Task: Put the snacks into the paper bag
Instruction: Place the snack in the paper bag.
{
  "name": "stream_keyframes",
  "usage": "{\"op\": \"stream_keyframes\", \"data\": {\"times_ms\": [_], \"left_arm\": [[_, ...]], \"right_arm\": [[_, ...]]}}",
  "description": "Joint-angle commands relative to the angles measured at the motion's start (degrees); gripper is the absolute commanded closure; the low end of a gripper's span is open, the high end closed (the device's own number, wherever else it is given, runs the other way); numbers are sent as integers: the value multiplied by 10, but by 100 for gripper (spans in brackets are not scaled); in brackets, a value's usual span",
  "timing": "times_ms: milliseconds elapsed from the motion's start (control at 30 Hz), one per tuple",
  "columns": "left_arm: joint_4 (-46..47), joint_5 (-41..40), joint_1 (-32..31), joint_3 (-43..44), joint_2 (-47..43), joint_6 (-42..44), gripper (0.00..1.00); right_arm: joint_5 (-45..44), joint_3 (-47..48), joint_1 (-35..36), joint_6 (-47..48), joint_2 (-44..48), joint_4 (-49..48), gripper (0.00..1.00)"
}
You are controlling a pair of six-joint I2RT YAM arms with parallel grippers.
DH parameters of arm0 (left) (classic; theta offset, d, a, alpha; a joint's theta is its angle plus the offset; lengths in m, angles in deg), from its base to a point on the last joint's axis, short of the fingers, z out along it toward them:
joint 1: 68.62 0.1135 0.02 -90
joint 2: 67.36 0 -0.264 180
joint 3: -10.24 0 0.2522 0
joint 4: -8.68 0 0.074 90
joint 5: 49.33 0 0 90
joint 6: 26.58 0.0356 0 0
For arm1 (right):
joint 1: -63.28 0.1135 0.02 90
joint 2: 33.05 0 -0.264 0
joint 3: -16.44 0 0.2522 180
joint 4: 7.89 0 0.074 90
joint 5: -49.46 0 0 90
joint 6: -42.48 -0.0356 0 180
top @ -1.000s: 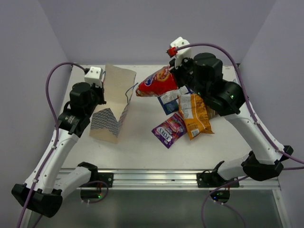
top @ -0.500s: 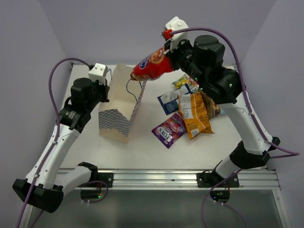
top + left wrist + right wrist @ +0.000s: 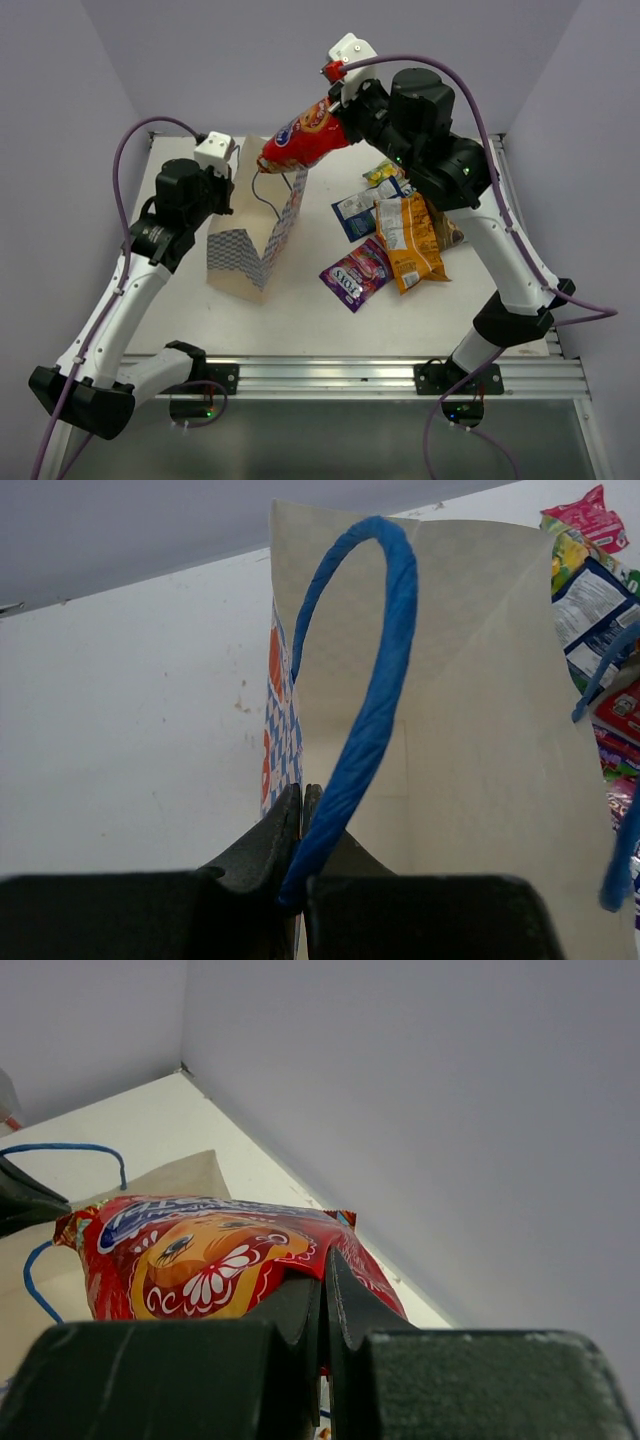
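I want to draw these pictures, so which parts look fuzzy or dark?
Left wrist view: the end effector is a dark, soft-edged shape at the bottom, while the blue cord handle and paper bag look sharper. Right wrist view: the black fingers are shadowy, the red cookie bag bright and clear. Top view: evenly lit, soft shadows only.

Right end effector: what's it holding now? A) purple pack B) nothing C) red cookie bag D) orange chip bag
C: the right end effector is pinched on the edge of the red cookie bag, lifted over the paper bag; the orange chip bag and purple pack lie on the table.
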Motion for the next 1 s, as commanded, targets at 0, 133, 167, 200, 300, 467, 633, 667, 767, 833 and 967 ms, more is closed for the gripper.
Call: {"op": "stream_keyframes", "data": {"times_ms": [0, 133, 167, 200, 300, 467, 633, 667, 767, 833, 967], "left_arm": [[-7, -67, -3, 35, -5, 6, 100], [-10, -68, -3, 43, -3, 11, 100], [-10, -52, -2, 44, -3, 12, 100], [-11, -46, -2, 46, -1, 13, 100], [-19, -30, -3, 51, 4, 15, 100], [-28, -17, -5, 49, 5, 15, 100], [-26, -18, -7, 51, 4, 14, 100], [-25, -15, -7, 54, 3, 13, 100], [-21, -4, -7, 60, 2, 11, 100], [-19, 1, -7, 62, 3, 11, 100], [-19, 8, -7, 62, 1, 12, 100]], "right_arm": [[-24, 35, -1, 19, 48, -157, 100], [-24, 30, -1, 19, 64, -165, 100], [-23, 30, -1, 19, 62, -165, 100], [-23, 32, -1, 18, 61, -165, 100], [-14, 38, -1, 16, 57, -159, 100], [1, 52, 0, 12, 52, -157, 100], [47, 39, -1, -5, 58, -150, 100], [58, 30, 0, -8, 61, -150, 100], [93, -6, 2, -19, 61, -148, 100], [127, -19, 7, -20, 52, -137, 100], [183, -43, 19, -13, 34, -129, 100]]}}
